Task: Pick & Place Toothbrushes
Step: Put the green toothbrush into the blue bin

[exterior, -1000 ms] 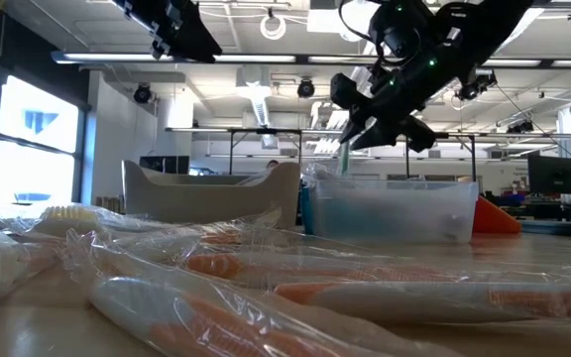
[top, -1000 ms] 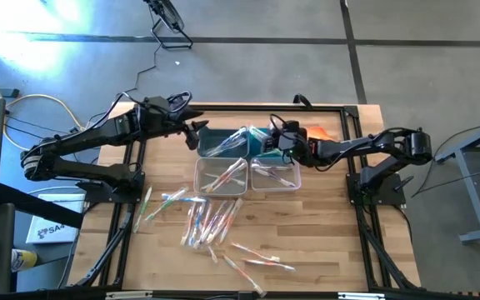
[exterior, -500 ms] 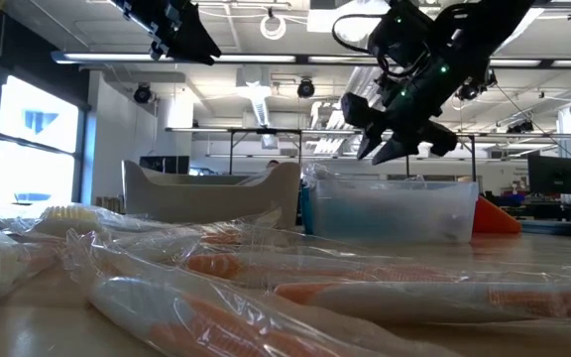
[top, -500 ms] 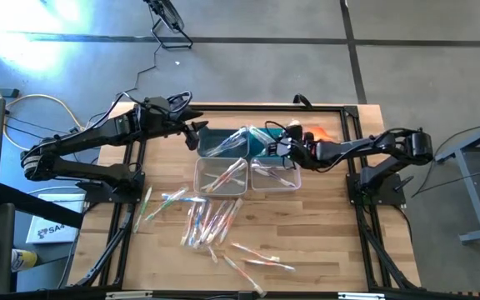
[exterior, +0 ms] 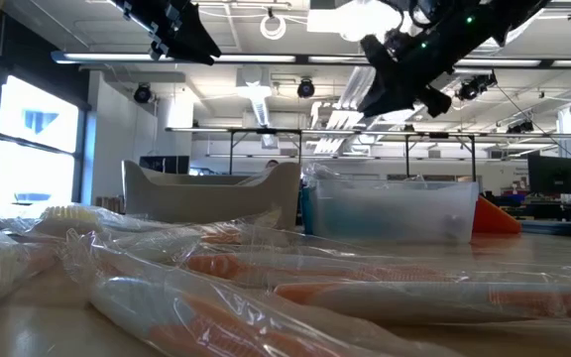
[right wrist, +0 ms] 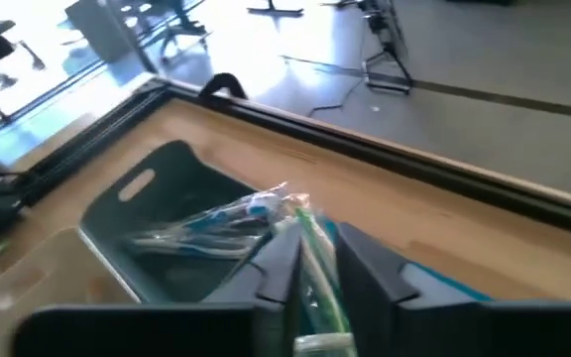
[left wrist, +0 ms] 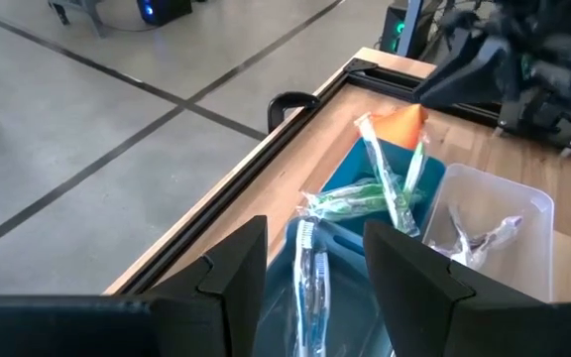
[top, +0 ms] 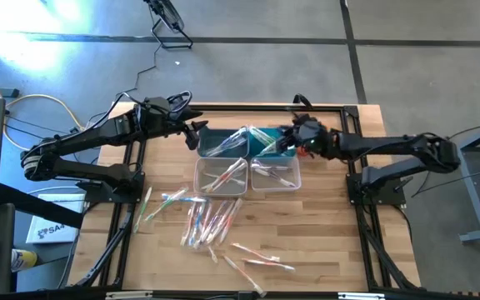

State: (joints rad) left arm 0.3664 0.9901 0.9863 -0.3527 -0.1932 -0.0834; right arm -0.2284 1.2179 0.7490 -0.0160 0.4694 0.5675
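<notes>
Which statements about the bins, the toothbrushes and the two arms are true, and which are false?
1. The left gripper has its jaws open and empty. True.
2. Every toothbrush is already inside a bin. False: many loose toothbrushes lie on the table.
3. The right gripper hovers above the bins. True.
4. Both clear bins are empty. False: each holds a few toothbrushes.

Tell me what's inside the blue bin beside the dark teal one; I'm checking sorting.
The blue rectangular plastic bin holds green-handled toothbrushes in clear wrappers, leaning against its walls. Its floor beneath them is hidden.
</notes>
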